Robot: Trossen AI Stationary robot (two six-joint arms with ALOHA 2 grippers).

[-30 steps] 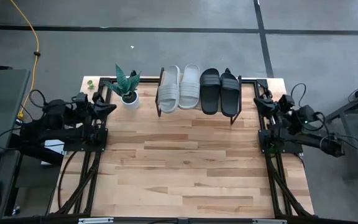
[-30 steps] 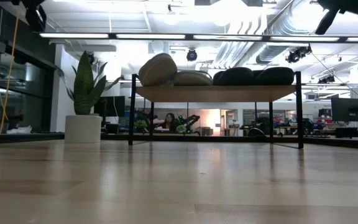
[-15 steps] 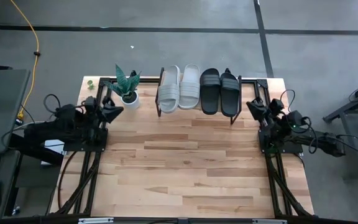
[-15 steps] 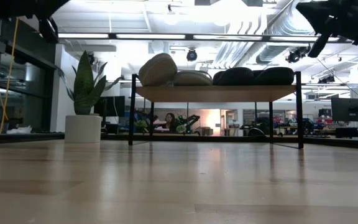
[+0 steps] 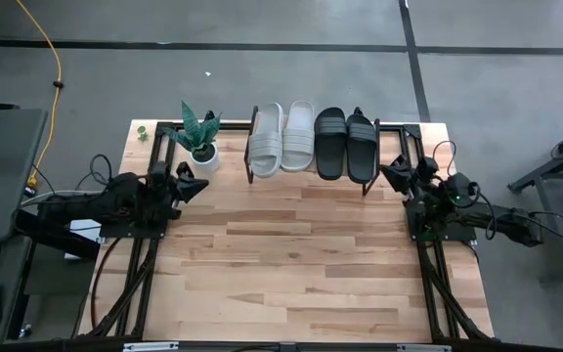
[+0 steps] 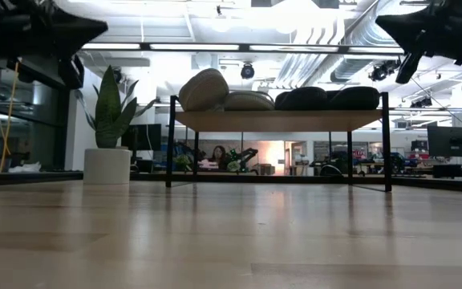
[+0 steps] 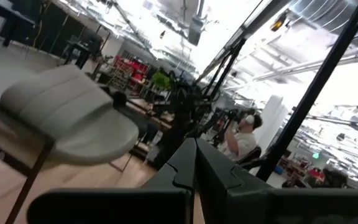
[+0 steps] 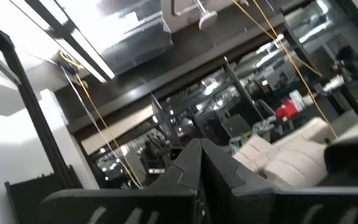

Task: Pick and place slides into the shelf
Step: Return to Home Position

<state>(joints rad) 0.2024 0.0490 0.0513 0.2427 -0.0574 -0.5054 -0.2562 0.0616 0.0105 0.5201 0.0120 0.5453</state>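
Observation:
All four slides lie side by side on the shelf at the table's far edge, soles down on its plank. The two pale slides are on the left and the two black slides on the right. The leftmost pale slide sits higher and tilted. My left gripper hovers shut at the table's left side, near the plant. My right gripper hovers shut just right of the shelf's right legs. The left wrist view shows a pale slide beyond my shut fingers.
A potted plant in a white pot stands left of the shelf at the far edge. The bare wooden tabletop stretches from the shelf to the near edge. A person shows in the room behind.
Both arms have swung inward from the table's sides. My left gripper has moved right and a little toward the near edge. My right gripper has moved left toward the shelf's right legs. Both stay shut. The slides have not moved.

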